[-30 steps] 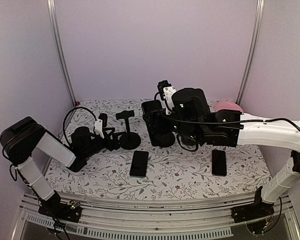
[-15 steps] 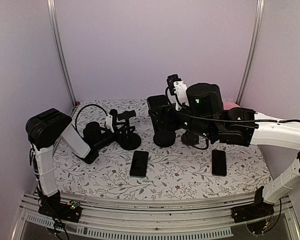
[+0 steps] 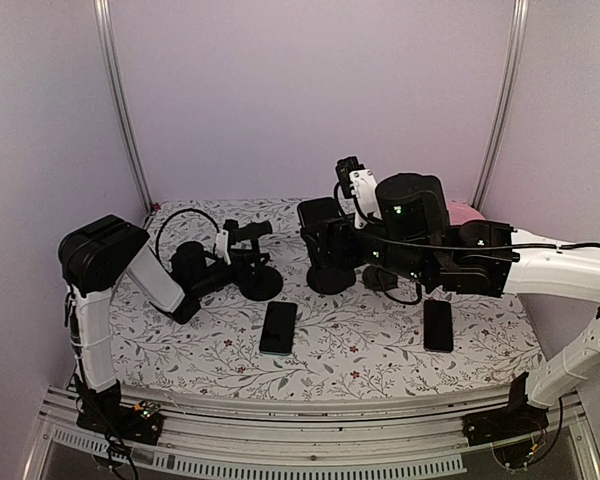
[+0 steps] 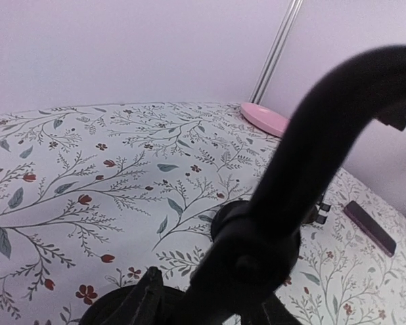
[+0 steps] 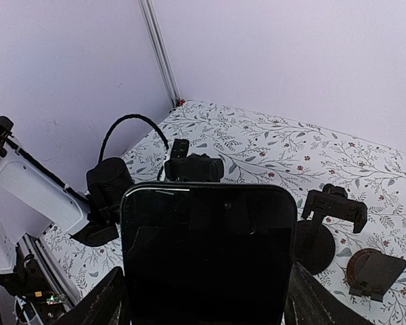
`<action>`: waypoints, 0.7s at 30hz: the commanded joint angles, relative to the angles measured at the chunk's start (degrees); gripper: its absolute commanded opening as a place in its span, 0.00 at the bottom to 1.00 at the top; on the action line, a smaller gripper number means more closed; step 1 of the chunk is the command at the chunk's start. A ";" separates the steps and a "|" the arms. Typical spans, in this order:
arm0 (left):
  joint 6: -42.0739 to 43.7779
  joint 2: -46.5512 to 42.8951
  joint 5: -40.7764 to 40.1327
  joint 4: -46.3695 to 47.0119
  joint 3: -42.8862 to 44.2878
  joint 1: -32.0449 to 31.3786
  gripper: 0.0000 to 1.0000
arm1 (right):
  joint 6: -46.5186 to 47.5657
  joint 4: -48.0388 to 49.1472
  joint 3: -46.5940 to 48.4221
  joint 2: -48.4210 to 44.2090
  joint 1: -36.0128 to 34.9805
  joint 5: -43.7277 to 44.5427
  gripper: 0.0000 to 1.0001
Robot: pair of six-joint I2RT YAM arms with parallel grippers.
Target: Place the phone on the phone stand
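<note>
My right gripper (image 5: 206,299) is shut on a black phone (image 5: 208,254), held upright by its side edges, screen toward the wrist camera. From above, that phone (image 3: 320,228) hangs over the mat's middle, right of the phone stand (image 3: 254,262). The stand is black, with a round base and a clamp head on a bent arm. My left gripper (image 3: 230,256) sits low against the stand's stem from the left. In the left wrist view the stem (image 4: 304,169) fills the frame, with one finger on each side of it at my left gripper (image 4: 210,306).
Two more black phones lie flat on the floral mat, one at front centre (image 3: 278,327) and one at front right (image 3: 438,324). A second black stand (image 5: 328,220) and a round black base (image 5: 373,271) stand behind the held phone. A pink dish (image 3: 458,212) sits at the back right.
My left arm swung down and in to the stand, and its jaws narrowed around the stem. My right arm carried the phone a little to the right.
</note>
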State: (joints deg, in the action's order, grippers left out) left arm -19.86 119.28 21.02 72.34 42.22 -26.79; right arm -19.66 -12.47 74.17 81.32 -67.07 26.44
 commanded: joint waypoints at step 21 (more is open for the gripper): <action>11.37 -13.07 -18.64 6.63 -21.69 -6.87 0.01 | 2.88 11.23 2.76 7.45 -0.55 -1.46 0.36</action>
State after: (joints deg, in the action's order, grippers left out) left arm -10.39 109.56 11.05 78.32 25.47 -34.13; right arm -17.08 -6.09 74.50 88.77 -67.16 25.17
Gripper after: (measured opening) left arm 0.152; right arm 0.711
